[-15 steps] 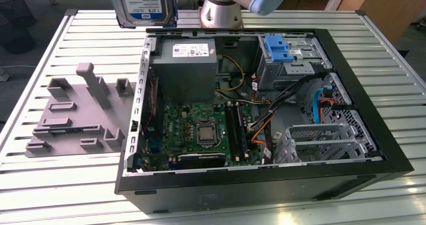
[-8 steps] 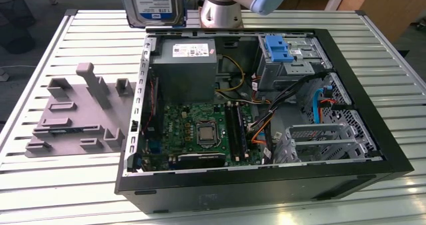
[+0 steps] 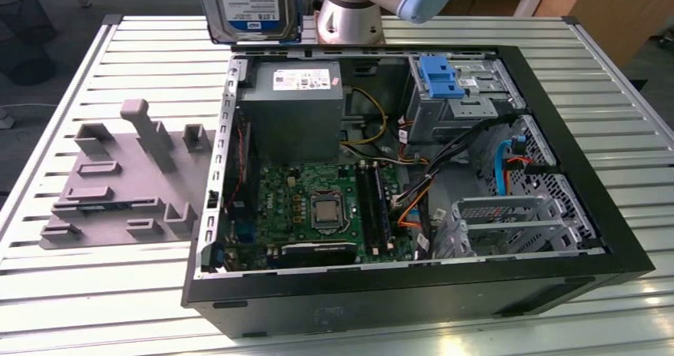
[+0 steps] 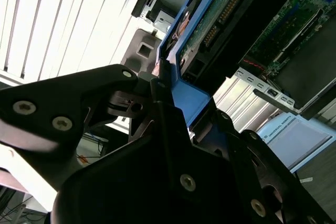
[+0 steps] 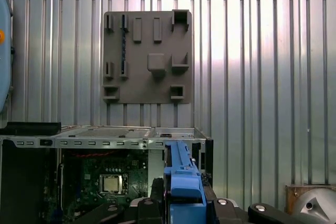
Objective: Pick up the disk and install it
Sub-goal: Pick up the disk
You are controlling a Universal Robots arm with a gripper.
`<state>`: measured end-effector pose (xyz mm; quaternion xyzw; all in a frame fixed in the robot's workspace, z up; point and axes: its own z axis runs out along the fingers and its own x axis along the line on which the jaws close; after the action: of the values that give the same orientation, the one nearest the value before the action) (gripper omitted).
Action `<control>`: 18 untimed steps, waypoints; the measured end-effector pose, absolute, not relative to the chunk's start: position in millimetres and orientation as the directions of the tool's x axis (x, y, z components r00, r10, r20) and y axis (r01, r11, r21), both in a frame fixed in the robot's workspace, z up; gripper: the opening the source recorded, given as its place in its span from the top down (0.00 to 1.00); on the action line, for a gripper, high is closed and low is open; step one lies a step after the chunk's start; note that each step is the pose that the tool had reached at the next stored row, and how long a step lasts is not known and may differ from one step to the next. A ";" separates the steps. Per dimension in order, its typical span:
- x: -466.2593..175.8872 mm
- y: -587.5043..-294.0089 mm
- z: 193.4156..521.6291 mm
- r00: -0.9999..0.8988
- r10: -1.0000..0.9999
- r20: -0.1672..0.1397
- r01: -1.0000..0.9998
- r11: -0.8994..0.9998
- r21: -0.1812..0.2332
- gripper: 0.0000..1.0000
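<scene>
while the disk (image 3: 252, 9) hangs near the case (image 3: 421, 297), the fingers (image 4: 167, 114) seemingly clench its blue frame.

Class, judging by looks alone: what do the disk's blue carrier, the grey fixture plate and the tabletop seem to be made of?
Disk carrier: probably moulded plastic, uniform matte blue.
Fixture plate: likely plastic, dull grey, blocky raised shapes.
Tabletop: looks like metal, pale ribbed slats with sheen.

The disk (image 3: 252, 5) is being gripped at its blue carrier edge by the end effector (image 4: 181, 95), being held aloft.
</scene>
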<state>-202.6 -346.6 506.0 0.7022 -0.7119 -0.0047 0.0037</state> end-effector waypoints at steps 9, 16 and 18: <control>-202.6 -351.2 506.0 -0.014 -1.000 -0.001 -1.000 0.014 0.012 0.63; -202.5 -361.3 506.0 -0.014 -1.000 -0.001 -1.000 0.014 0.012 0.63; -200.2 -362.1 505.8 -0.014 -1.000 -0.001 -1.000 0.014 0.012 0.63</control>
<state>-200.2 -362.1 505.8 0.7023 -0.7119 -0.0047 0.0036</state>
